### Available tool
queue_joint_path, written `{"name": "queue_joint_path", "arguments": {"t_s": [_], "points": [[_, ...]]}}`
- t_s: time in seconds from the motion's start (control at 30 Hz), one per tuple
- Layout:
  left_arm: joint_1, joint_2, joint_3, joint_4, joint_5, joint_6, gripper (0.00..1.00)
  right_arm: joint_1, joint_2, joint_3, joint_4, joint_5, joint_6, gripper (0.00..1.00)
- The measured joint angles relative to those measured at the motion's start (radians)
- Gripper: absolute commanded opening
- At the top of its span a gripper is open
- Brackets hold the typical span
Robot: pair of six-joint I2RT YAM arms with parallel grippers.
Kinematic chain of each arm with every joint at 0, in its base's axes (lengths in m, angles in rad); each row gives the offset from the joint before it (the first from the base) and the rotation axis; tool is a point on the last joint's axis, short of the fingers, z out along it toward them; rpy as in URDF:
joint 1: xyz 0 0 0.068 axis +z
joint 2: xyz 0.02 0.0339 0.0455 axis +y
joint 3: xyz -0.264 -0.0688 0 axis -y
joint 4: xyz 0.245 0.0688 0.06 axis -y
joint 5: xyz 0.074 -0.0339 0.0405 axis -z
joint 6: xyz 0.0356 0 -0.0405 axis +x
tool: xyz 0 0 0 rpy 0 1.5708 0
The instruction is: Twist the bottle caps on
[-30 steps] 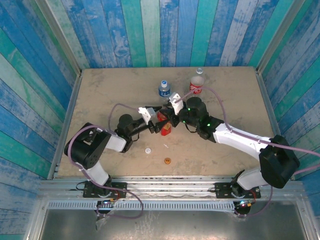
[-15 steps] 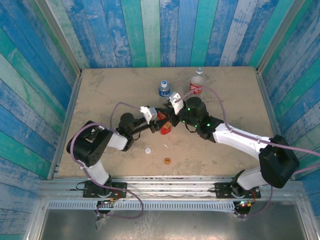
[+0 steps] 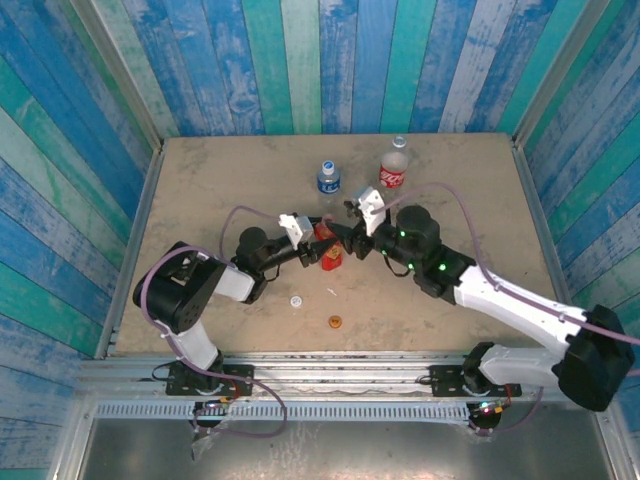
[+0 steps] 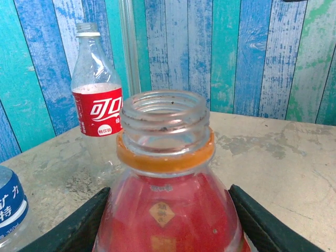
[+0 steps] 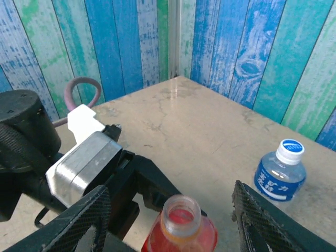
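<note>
Worktop (image 3: 220,200): tan slab boxed in by blue and green plank walls.

Left arm (image 3: 200,285) reaches in from the near-left and right arm (image 3: 500,295) from the near-right. Their tips meet at mid-worktop.

Red-wrapped bottle (image 4: 168,220) stands upright between the two arm tips. Its mouth is open and there is an orange ring (image 4: 165,157) under the threads.

Left fingers (image 4: 79,228) are clamped on that bottle's body, one pad against each side below the shoulder.

Right fingers (image 5: 262,223) are spread wide, straddling the bottle neck from above with a gap on both sides. They hold nothing.

Cola bottle (image 4: 97,110) is upright toward the back edge, mouth open, well apart from the held bottle.

Blue-label bottle (image 5: 281,170) is upright to the left of the cola bottle, near the back. Blue cap (image 5: 290,149) sits on its neck; can't tell how tight.

White cap (image 3: 296,300) lies loose on the worktop, on the near side of the left arm's tip.

Orange cap (image 3: 335,322) also lies loose, near the white one and closer to the front edge.
</note>
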Motion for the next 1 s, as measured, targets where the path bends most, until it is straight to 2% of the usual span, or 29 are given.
{"name": "queue_joint_path", "arguments": {"t_s": [0.3,0.4,0.57,0.83,1.0], "points": [[0.000,0.000,-0.005,0.008,0.002,0.000,0.56,0.220,-0.145,-0.185,-0.161,0.179,0.021,0.65],[0.000,0.000,-0.005,0.007,0.003,0.000,0.57,0.291,-0.114,-0.218,-0.197,0.217,0.041,0.64],[0.000,0.000,-0.005,0.006,0.003,0.002,0.57,0.386,0.030,-0.244,-0.198,0.240,0.073,0.61],[0.000,0.000,-0.005,0.005,0.003,0.005,0.56,0.403,0.221,-0.286,-0.106,0.209,0.103,0.53],[0.000,0.000,-0.005,0.005,0.003,0.005,0.56,0.403,0.276,-0.286,-0.067,0.195,0.121,0.46]]}}
